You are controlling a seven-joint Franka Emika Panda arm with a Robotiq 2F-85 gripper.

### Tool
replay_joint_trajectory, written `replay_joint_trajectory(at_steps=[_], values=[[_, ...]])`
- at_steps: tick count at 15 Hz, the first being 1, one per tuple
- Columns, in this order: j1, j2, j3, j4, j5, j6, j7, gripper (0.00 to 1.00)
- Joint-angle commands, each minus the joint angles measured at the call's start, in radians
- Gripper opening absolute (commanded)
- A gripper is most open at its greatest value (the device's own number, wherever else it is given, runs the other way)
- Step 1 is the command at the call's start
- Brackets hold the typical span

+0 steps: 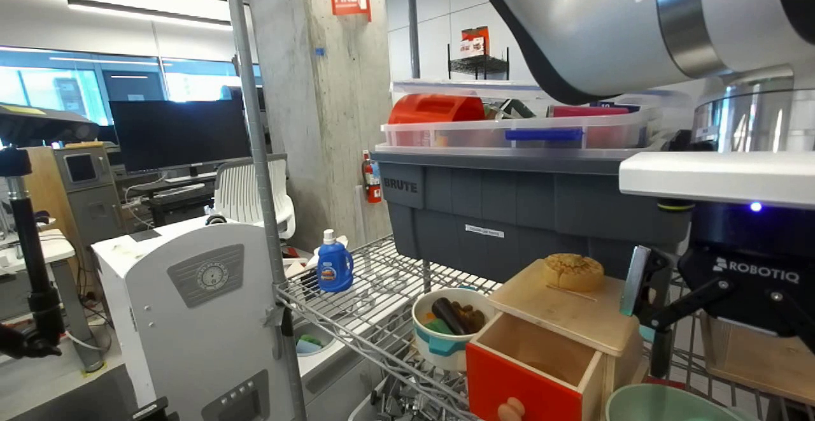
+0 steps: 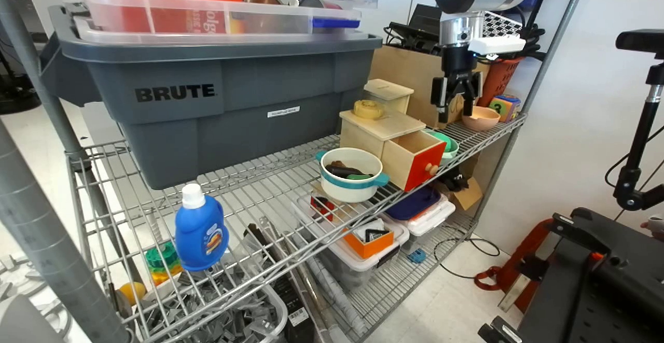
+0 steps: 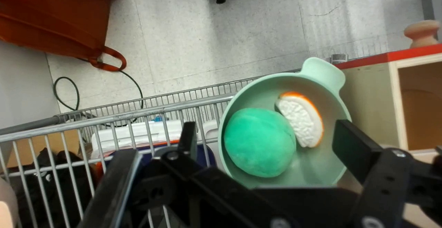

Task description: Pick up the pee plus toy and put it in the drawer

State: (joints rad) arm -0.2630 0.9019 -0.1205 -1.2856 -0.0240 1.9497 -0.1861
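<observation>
Near the front edge of the wire shelf [image 3: 138, 114], the red-orange-fronted wooden drawer [image 1: 509, 383] is standing open just beside a round pale-green bowl [image 3: 310, 166]. The black Robotiq gripper [image 2: 455, 110] is hanging, jaws spread and released, above the mint-green plush ball [image 3: 260, 141], which is lying in the bowl. A grey plastic tote [image 2: 249, 91] is sitting nearby; a concrete pillar [image 1: 350, 109] is rising beyond.

Wire shelf [image 2: 270, 184], grey tote [image 2: 249, 88], blue bottle [image 2: 201, 236], white pot [image 2: 346, 192], wooden drawer box [image 2: 361, 132], 1 green bowl [image 3: 314, 166], 1 peach bowl [image 2: 480, 121]
</observation>
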Motion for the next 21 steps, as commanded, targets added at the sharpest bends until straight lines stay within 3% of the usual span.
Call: replay_joint_trajectory(at_steps=[1, 21], values=[[-0.015, 0.053, 0.004, 0.076, -0.006, -0.039, -0.004, 1.00], [-0.002, 0.176, 0.016, 0.247, -0.005, -0.106, 0.011, 1.00]])
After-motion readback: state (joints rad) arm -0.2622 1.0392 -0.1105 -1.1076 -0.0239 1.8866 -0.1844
